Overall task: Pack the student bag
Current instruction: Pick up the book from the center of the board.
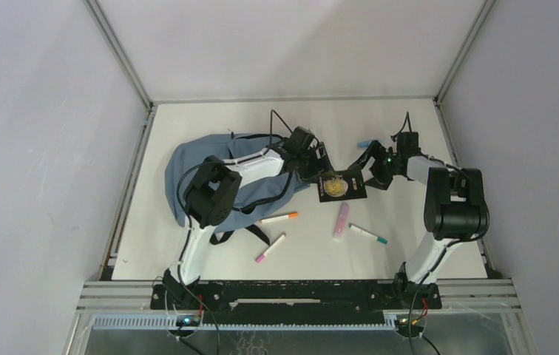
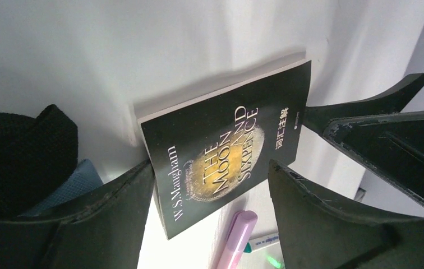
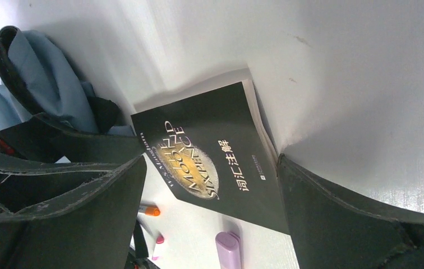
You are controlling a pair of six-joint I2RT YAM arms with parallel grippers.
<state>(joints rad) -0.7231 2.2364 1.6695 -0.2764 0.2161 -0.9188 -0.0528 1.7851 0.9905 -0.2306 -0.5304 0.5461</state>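
Observation:
The blue-grey student bag (image 1: 210, 177) lies at the left of the table and shows in the right wrist view (image 3: 58, 95). A black paperback with a gold disc, "The Moon and Sixpence" (image 1: 341, 186), lies just right of it. My left gripper (image 1: 321, 171) is open at the book's left end, its jaws astride the spine corner (image 2: 210, 168). My right gripper (image 1: 364, 168) is open at the book's right end (image 3: 211, 159), one finger (image 3: 333, 213) against the page edge. The book (image 2: 226, 145) lies flat on the table.
Near the front of the book lie an orange-capped marker (image 1: 278, 218), a pink-capped marker (image 1: 270, 248), a lilac highlighter (image 1: 341, 220) and a green-capped marker (image 1: 368, 234). A small blue item (image 1: 364, 143) lies behind the right gripper. Walls enclose the table on three sides.

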